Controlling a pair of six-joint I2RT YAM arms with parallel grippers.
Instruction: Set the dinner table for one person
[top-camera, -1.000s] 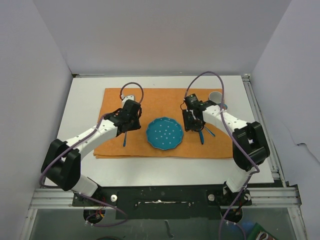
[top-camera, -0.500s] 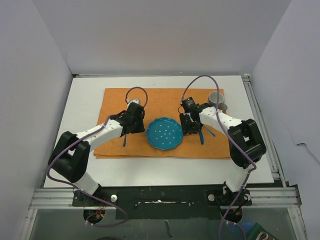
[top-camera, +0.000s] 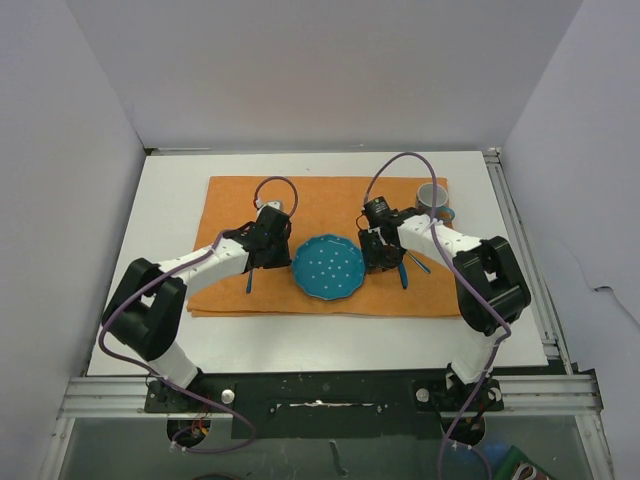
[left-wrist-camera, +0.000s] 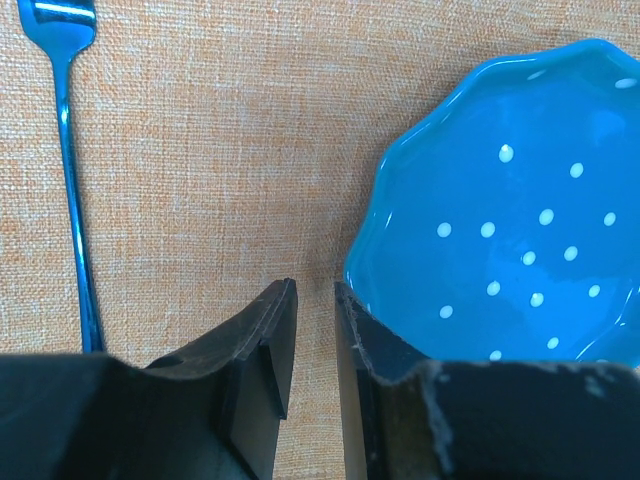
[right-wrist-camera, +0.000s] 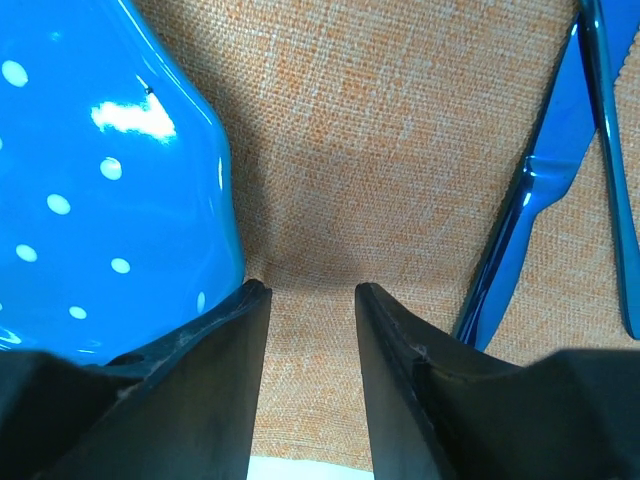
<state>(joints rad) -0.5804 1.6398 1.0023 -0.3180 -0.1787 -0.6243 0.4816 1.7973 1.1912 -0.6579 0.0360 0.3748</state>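
Observation:
The white dinner table carries an orange cloth. A blue plate with white dots lies on the cloth's near middle. My left gripper hovers low at the plate's left rim. Its jaws stand slightly open over bare cloth, the right finger beside the plate. A blue fork lies to its left. My right gripper is at the plate's right rim, open with only cloth between its fingers. A blue knife and a second blue utensil lie to its right.
A grey cup stands at the cloth's far right corner. The fork lies left of the plate, the knife right of it. White walls close in the table on three sides.
The left gripper has moved down, close to the plate's left rim. The right gripper has shifted slightly left toward the plate and its jaws have parted a little.

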